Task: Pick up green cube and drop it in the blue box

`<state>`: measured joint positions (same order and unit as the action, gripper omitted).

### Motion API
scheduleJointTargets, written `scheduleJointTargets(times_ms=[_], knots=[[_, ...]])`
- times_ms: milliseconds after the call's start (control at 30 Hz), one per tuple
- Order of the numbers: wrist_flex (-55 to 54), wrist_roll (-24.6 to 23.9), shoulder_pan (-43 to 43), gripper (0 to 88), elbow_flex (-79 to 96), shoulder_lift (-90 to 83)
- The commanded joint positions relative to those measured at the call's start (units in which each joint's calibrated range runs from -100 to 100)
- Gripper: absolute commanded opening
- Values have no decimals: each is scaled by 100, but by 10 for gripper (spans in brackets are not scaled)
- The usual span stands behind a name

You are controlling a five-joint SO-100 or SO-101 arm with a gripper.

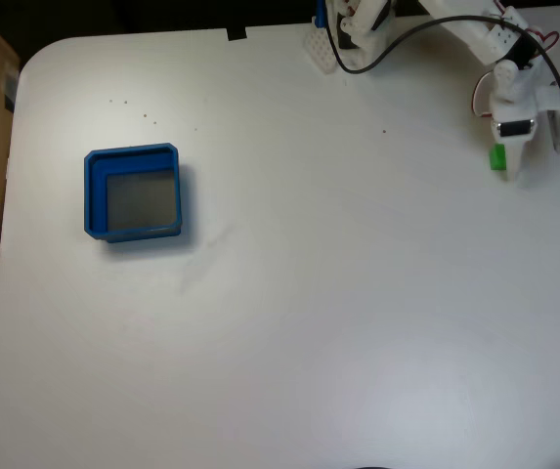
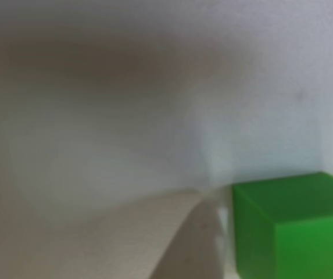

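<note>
In the other view the picture is soft throughout. The small bright green plain cube [image 2: 291, 229] is cut off by the right and bottom edges, so only part of it shows. A pale curved shape [image 2: 125, 241] beside it runs off the bottom edge and is too blurred to identify.

In the fixed view the white arm [image 1: 475, 34] is cut by the top edge. The green cube [image 1: 497, 157] is partly covered by the white fingers [image 1: 516, 161], and whether they touch it cannot be told. The table [image 1: 289, 322] runs off the bottom edge.
</note>
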<state>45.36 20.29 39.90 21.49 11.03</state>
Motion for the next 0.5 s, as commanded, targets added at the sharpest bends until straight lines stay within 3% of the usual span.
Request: scheduleJointTargets(times_ms=[0, 467], knots=[[-7, -5, 6, 322, -279, -37], [372, -5, 20, 322, -306, -54]])
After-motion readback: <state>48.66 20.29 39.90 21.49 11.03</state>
